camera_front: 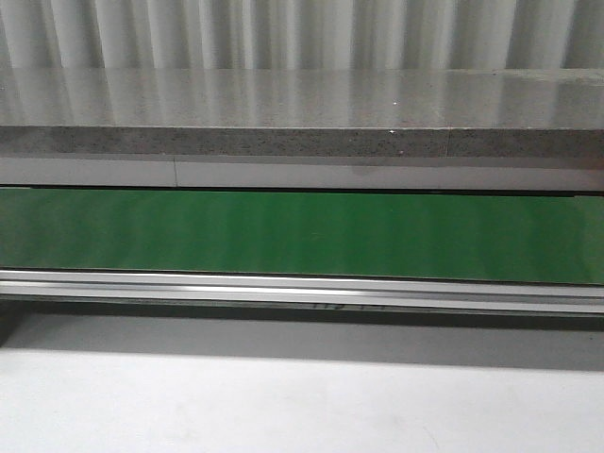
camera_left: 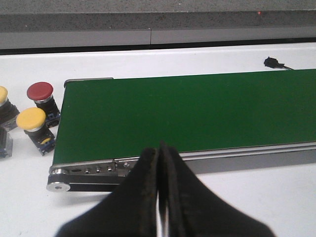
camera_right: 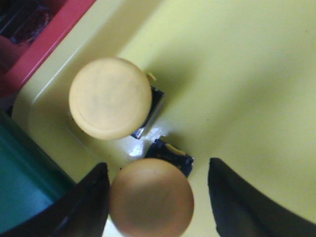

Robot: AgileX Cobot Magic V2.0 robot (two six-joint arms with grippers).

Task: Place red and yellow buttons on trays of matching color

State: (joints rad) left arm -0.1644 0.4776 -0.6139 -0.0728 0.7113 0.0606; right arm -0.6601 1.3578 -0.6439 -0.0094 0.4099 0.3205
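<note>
A long green belt crosses the table. The yellow tray holds two yellow buttons, touching a red tray. The right gripper is spread around the second one. The left gripper is pressed together, empty. At the belt's left end stand a red button and more yellow ones.
</note>
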